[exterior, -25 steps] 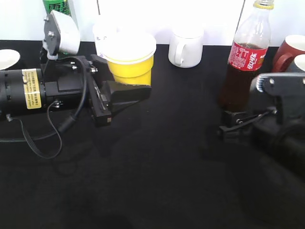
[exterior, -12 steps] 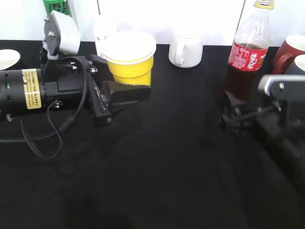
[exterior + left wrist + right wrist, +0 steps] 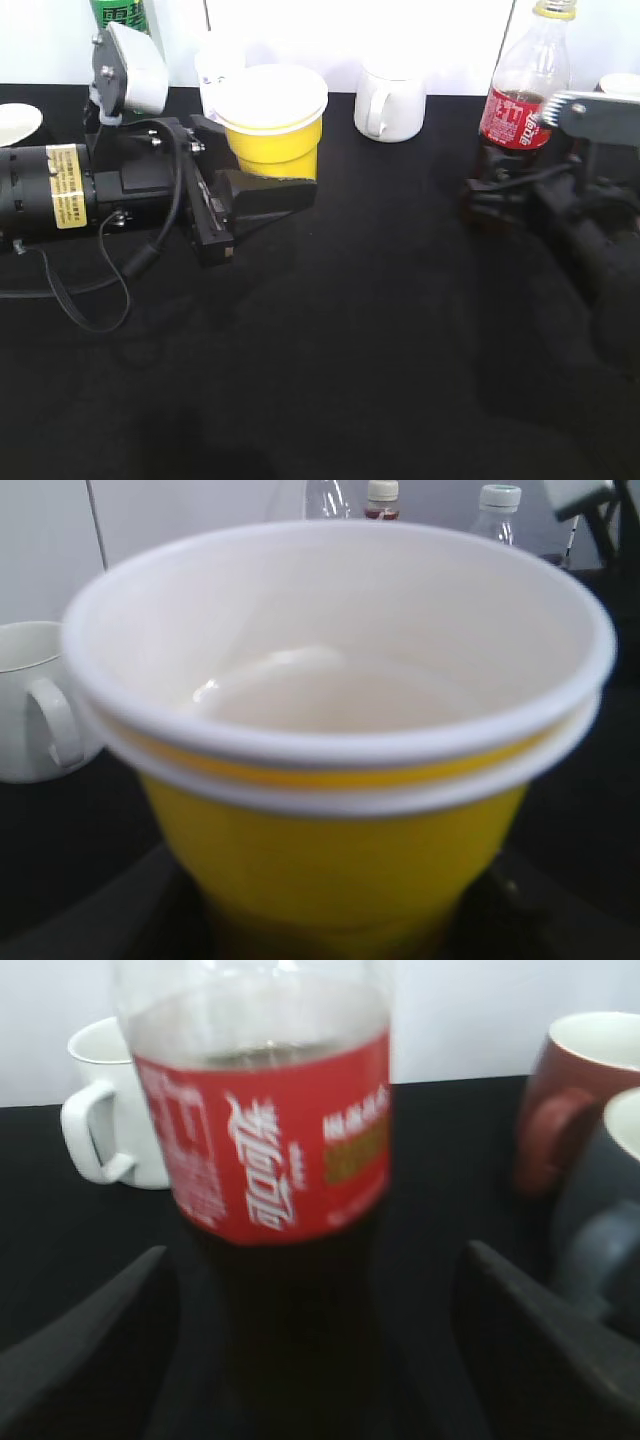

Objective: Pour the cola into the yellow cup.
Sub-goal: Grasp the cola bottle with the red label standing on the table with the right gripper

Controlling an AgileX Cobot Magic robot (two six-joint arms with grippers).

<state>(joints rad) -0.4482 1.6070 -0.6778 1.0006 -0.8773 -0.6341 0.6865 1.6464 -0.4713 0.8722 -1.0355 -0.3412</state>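
Observation:
The yellow cup (image 3: 272,135), white inside and empty, stands at the back left between the fingers of my left gripper (image 3: 262,160), which is shut on its lower part. In the left wrist view the yellow cup (image 3: 340,860) fills the frame, with dark fingers at the bottom corners. The cola bottle (image 3: 520,110) stands upright at the back right, capped. My right gripper (image 3: 490,195) is open around its lower body. In the right wrist view the cola bottle (image 3: 270,1160) sits between the two spread fingers (image 3: 80,1350), with a gap on each side.
A white handled mug (image 3: 390,100) stands at the back centre. A green-labelled bottle (image 3: 120,15) and a white dish (image 3: 15,120) are at the back left. A red mug (image 3: 560,1100) and a grey mug (image 3: 610,1210) stand just right of the cola.
My right gripper has moved forward and up to the cola bottle, and its fingers now flank the bottle's lower body. The left gripper and the yellow cup have not moved.

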